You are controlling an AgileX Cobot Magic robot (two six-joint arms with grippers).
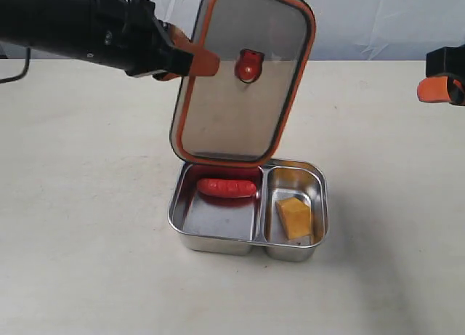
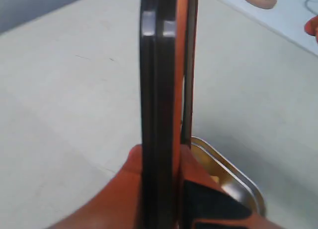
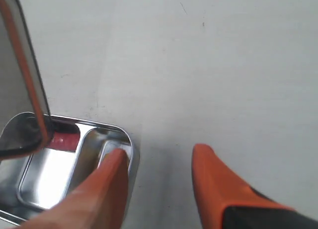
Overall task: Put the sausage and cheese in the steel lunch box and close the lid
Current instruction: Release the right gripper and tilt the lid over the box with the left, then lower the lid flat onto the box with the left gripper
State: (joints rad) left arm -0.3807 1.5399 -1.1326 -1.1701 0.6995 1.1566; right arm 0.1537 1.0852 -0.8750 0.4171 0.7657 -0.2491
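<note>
**Closing the lid: lower it square**

My left gripper is clamped on one long edge of the lid, jaws narrow. The left wrist view shows the edge sandwiched between the orange fingers.

The lid stands tilted, nearly upright, with its orange seal and round valve facing the camera. Its lower edge is at the back rim of the lunch box; I cannot tell if they touch.

The sausage lies in the larger compartment and the cheese in the smaller one, so loading looks done.

My right gripper hangs part open and empty beside the box, above the surface.

Plan:
- Hinge the lid down from the back rim.
- Line up all four corners before pressing.
- Watch that the box doesn't slide; the right gripper could brace it.
</note>
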